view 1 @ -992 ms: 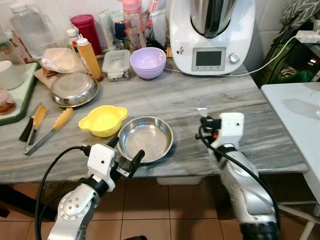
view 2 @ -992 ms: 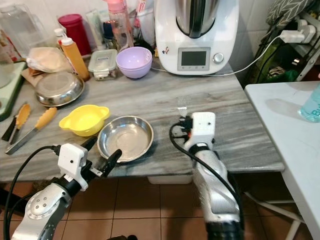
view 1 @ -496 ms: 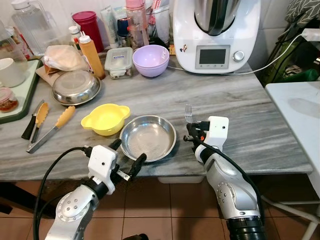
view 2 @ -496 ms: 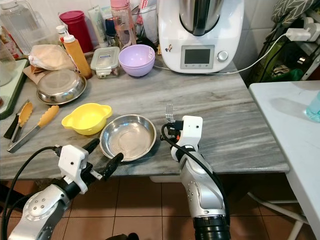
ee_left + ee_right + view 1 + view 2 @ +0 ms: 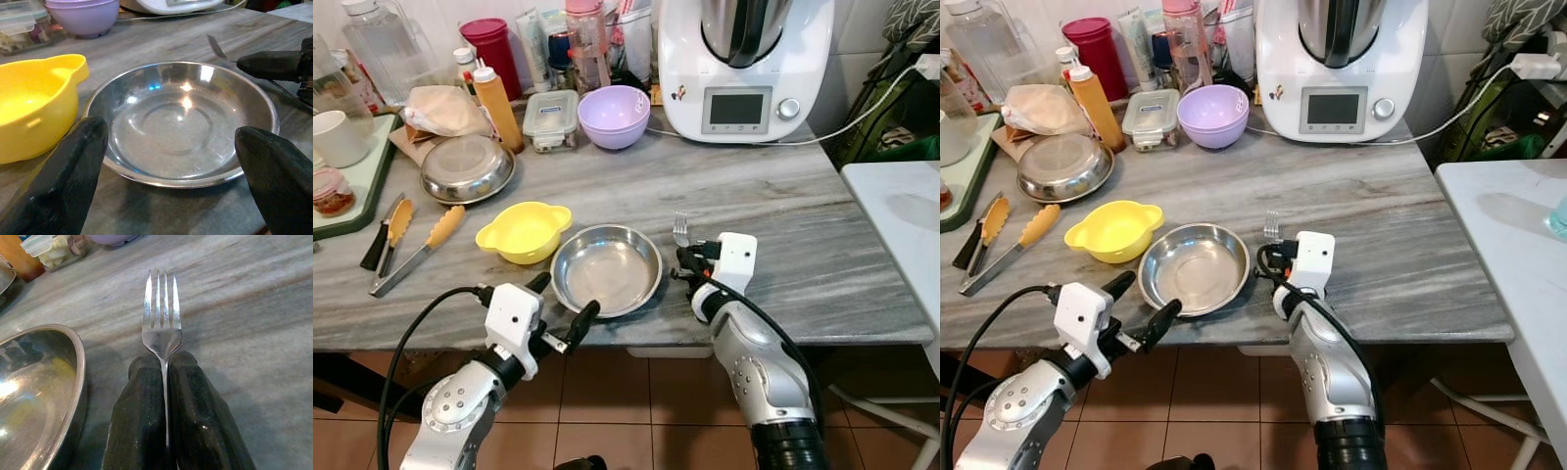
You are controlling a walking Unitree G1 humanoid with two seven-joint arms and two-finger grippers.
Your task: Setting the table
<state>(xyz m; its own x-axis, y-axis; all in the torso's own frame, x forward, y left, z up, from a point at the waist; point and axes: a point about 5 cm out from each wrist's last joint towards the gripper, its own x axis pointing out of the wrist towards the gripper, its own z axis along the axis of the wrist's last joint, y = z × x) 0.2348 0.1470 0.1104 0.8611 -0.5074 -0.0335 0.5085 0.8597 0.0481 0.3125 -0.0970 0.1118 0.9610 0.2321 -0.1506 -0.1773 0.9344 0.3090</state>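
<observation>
**Fork held at the plate's right edge, ready to be laid down**

The fork [image 5: 162, 316] is a plain steel one with four bright tines, its thin neck pinched between the two black fingers [image 5: 142, 416] of the right gripper [image 5: 690, 262], which are pressed together on it. It is carried tines forward, low over the grey marbled table [image 5: 783, 196], just beside the right rim of the shallow stainless steel plate [image 5: 607, 268]. Whether the tines already touch the table cannot be told.

The step in hand looks like placing the fork to the right of the plate. The next move probably calls for lowering it flat beside the rim, without knocking the plate, and then spreading the fingers to let it go.

The left gripper [image 5: 560, 313] hovers at the table's near edge in front of the plate, its fingers [image 5: 73, 176] spread wide either side of it and touching nothing.

The plate is empty and mirrors the light. A yellow bowl [image 5: 522, 231] with small handles sits just to its left. Farther back stand a lilac bowl [image 5: 614, 115], a second steel dish [image 5: 467, 168] and a white kitchen machine [image 5: 744, 59], with tongs [image 5: 411, 250] at the left.
</observation>
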